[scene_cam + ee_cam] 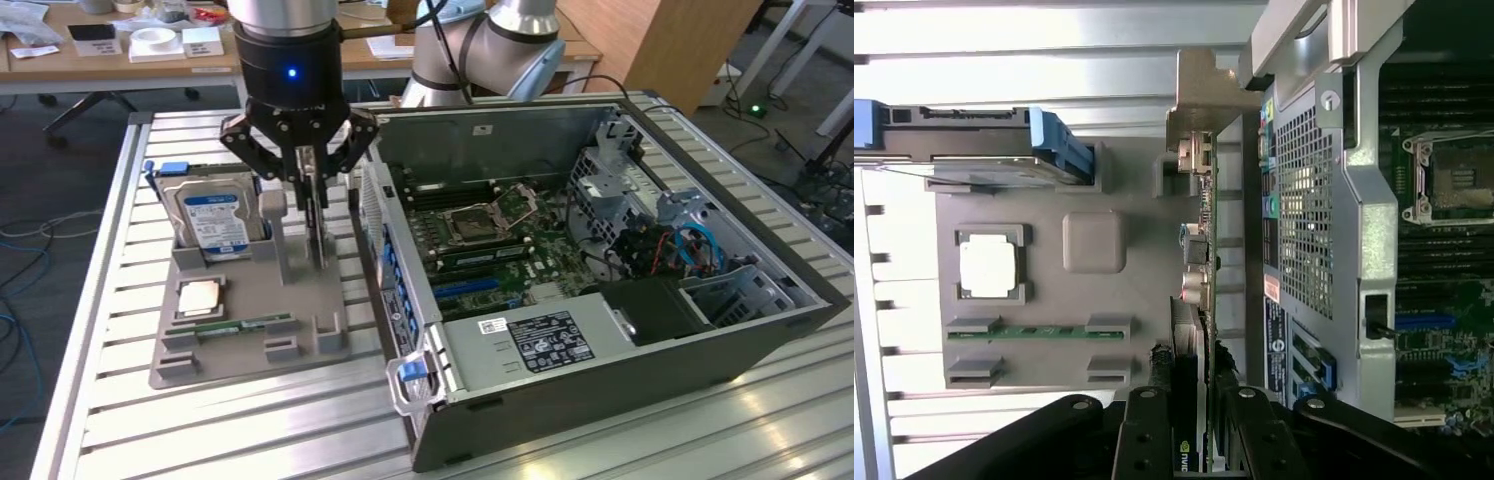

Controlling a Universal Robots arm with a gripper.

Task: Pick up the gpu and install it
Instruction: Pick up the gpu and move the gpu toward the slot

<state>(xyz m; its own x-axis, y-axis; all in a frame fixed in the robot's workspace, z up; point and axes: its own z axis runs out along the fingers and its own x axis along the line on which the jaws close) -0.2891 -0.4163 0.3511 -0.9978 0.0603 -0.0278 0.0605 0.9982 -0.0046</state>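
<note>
The claw [311,195] is pointing straight down over the holder [240,350] on the desk [200,430], its fingers [1154,410] partly closed and pinching both faces of the gpu [1200,290]. The gpu is standing on edge directly beneath the claw, at the holder's side nearest the case [614,330], its long axis running alongside the case wall. The open case is lying just to the exterior view's right.
</note>
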